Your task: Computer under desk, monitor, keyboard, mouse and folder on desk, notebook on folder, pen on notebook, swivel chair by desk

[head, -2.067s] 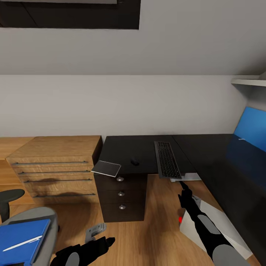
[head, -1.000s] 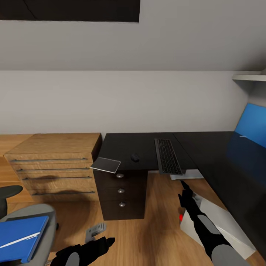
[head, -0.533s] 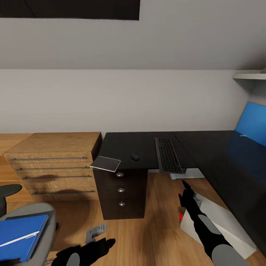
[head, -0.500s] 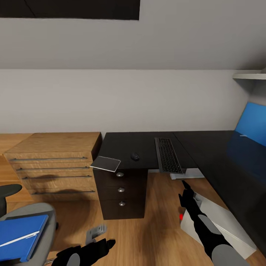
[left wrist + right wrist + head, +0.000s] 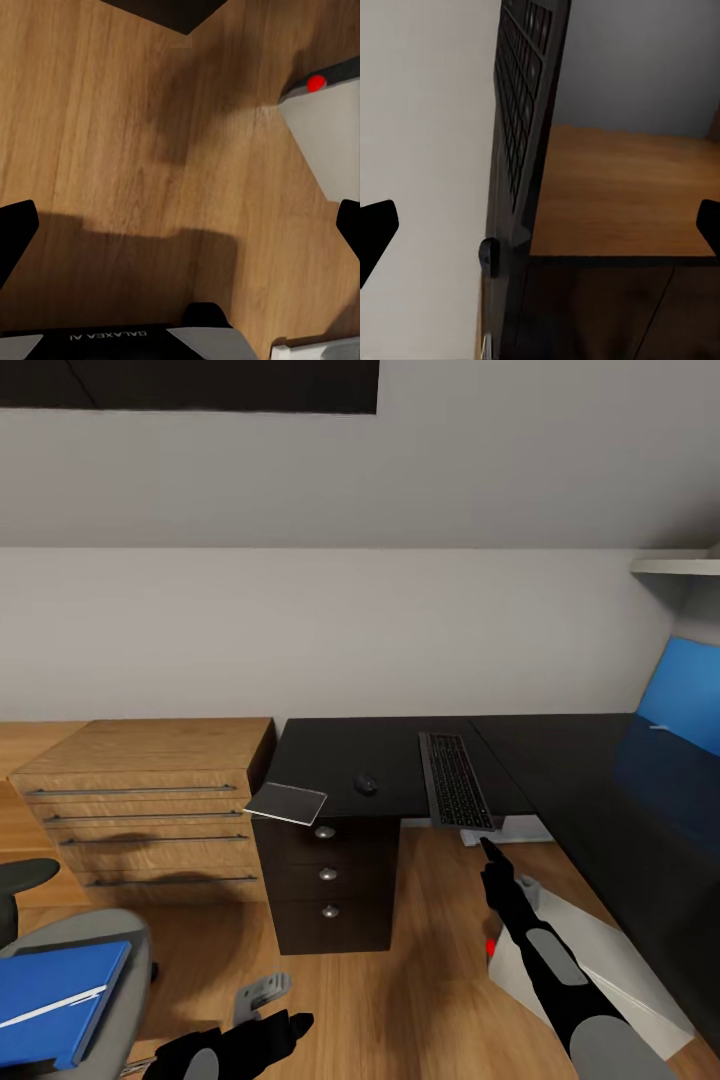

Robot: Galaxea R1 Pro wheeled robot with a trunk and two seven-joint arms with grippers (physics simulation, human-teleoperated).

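Compared with half a second ago, the right gripper (image 5: 487,850) has risen a little and now reaches closer to the near end of the keyboard (image 5: 455,779); the left gripper (image 5: 290,1024) has sunk slightly toward the floor. The camera view is nearly the same.

The right gripper's fingers (image 5: 376,229) are spread wide apart, with the keyboard's front edge (image 5: 521,112) between them but not touched. The left gripper's fingers (image 5: 15,236) are also spread wide, with nothing between them, above the wooden floor (image 5: 112,150).

The keyboard lies on the desk (image 5: 340,755), its near end hanging over the desk edge. The mouse (image 5: 366,784) sits on the desk beside the keyboard. The notebook (image 5: 288,802) lies on the desk's front corner, partly over the edge, above the drawer unit (image 5: 328,885). The folder (image 5: 55,1000) with the pen (image 5: 55,1005) on it rests on the swivel chair (image 5: 95,945), well apart from the desk. The computer (image 5: 590,960) lies tilted on the floor beside the desk, behind the right arm. A light wooden cabinet (image 5: 145,800) stands just beside the desk.
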